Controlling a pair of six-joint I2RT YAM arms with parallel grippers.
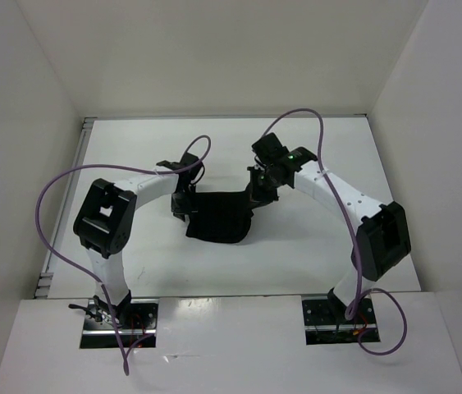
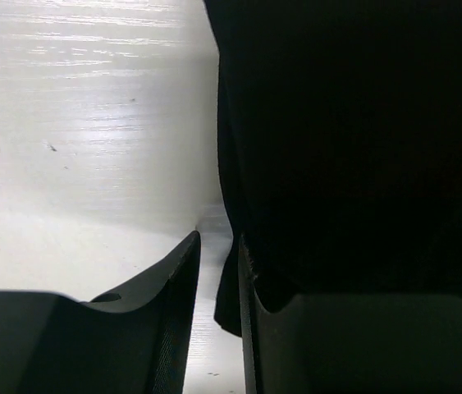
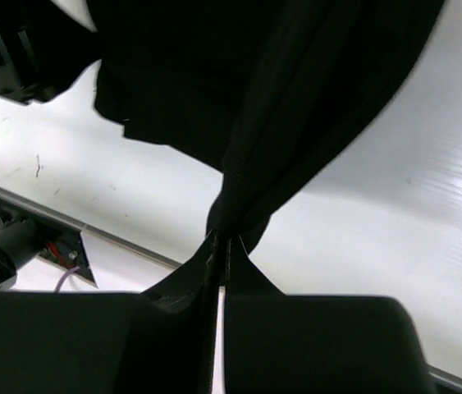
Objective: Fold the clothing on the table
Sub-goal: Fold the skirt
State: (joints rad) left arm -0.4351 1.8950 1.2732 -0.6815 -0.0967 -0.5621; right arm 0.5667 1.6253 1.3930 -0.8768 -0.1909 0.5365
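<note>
Two grippers stand at the left and right sides of the clothing (image 1: 218, 220), which lies approx. at the middle of the table (image 1: 116, 148) as a dark bunched mass, long axis running left-right btwn the arms. We find the right gripper (image 1: 257, 190) at the garment's right side. Per the right wrist view, its jaws are pressed together on a gathered twist of black fabric, the rest fanning away from the tips over the white surface. The left gripper (image 1: 183, 201) stands at the left edge. Per the left wrist view, its fingers (image 2: 169, 320) are a narrow slit apart w/ white showing thru the gap. A hem of the fabric hangs in that slit, against the finger on the right of that view; whether it is actually pinched we cannot tell. Relation that matters: from both tool tips the bulk of the cloth lies inward, between the two grippers. Neither arm is clearly nearer; each is at its own side. Our judgement: fold not yet made; the next move prob. carries the right side toward the left, with the right arm alone. Risk: if the left hold is not secure, that edge drops and the fold goes skew.
</note>
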